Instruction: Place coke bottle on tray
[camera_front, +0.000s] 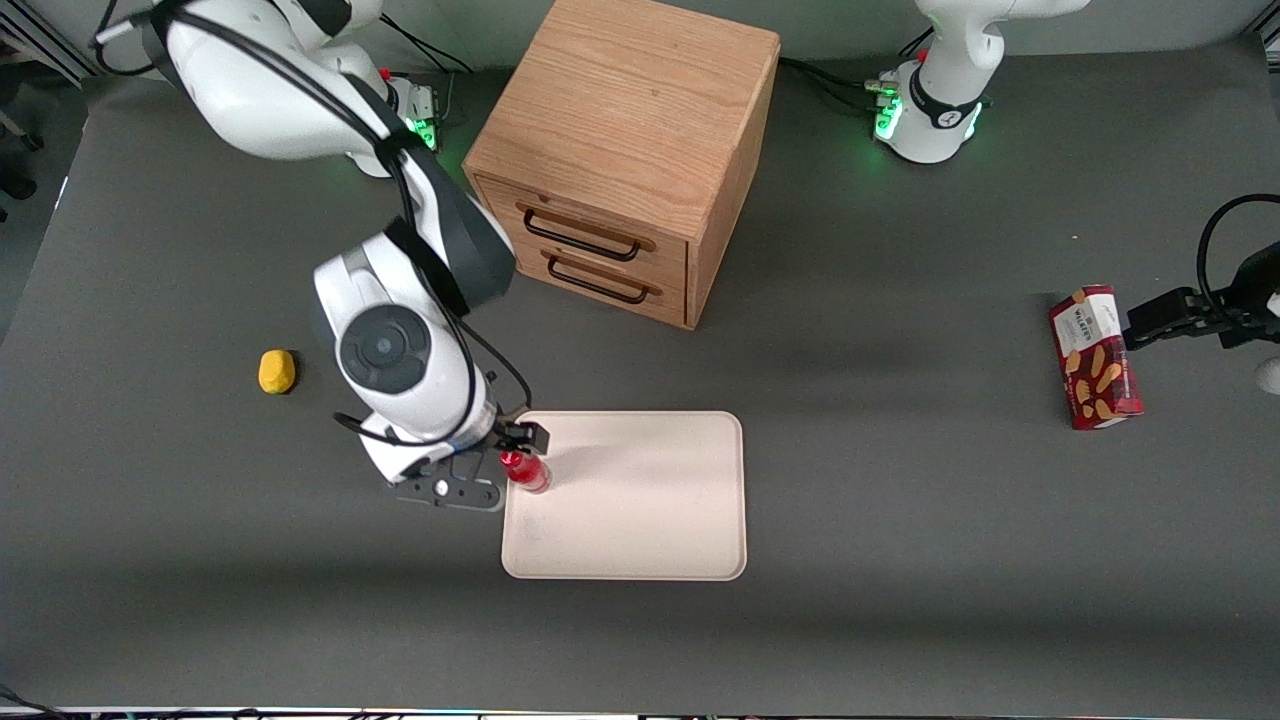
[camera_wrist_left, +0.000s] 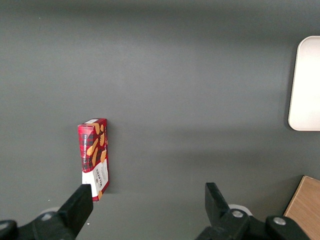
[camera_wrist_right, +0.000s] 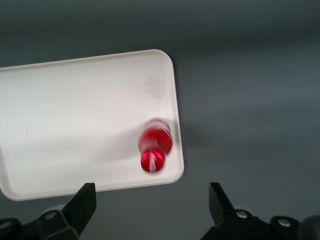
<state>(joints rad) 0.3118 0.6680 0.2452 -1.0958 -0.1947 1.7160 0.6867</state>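
Note:
The coke bottle (camera_front: 526, 472), small and red with a red cap, stands upright on the pale cream tray (camera_front: 640, 500), close to the tray's edge at the working arm's end. The right wrist view looks down on the bottle's cap (camera_wrist_right: 155, 145) near a rounded corner of the tray (camera_wrist_right: 75, 115). My right gripper (camera_front: 495, 462) hovers over that tray edge, raised above the bottle. Its fingers are open (camera_wrist_right: 152, 195), with the tray's corner and grey table in view between them, and nothing touches the bottle. The tray's edge also shows in the left wrist view (camera_wrist_left: 306, 85).
A wooden two-drawer cabinet (camera_front: 625, 150) stands farther from the front camera than the tray. A yellow lump (camera_front: 277, 371) lies toward the working arm's end. A red biscuit box (camera_front: 1095, 357) (camera_wrist_left: 95, 157) lies toward the parked arm's end.

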